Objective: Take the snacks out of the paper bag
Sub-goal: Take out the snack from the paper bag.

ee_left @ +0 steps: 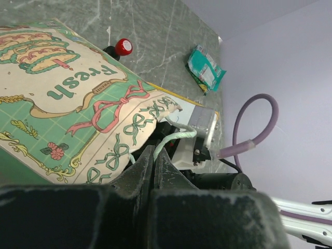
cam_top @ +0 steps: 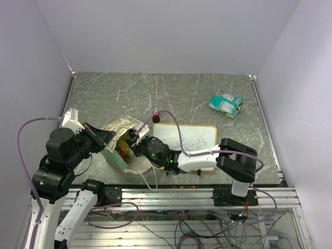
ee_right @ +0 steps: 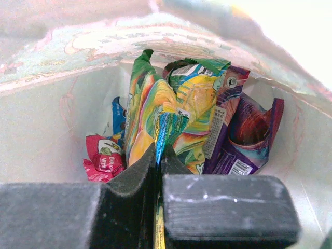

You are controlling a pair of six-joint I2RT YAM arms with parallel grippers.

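At the left side of the table (cam_top: 155, 91), our left gripper (ee_left: 155, 155) has its jaws pressed together on the upper rim of the paper bag (ee_left: 67, 98), the printed paper running down between them. The bag lies tipped on its side near the front edge, its mouth turned to the right, and a pale string handle (ee_left: 174, 139) loops out just beside our fingertips.

Inside the bag's mouth we have the right gripper (ee_right: 158, 155). Its jaws are clamped on a thin corner of the yellow-green packet (ee_right: 150, 98), which stands upright in the middle of the bag. To the left of that packet a red packet (ee_right: 104, 155) lies low against the white inner wall, and to the right a purple packet (ee_right: 249, 135) leans against the yellow-green one.

Just behind the bag stands a small red-topped knob (cam_top: 155, 112). Right of the bag, a wood-framed whiteboard (cam_top: 187, 136) lies flat under our right arm. Well apart, near the far right corner, a green packet (cam_top: 226, 104) rests on the bare table.
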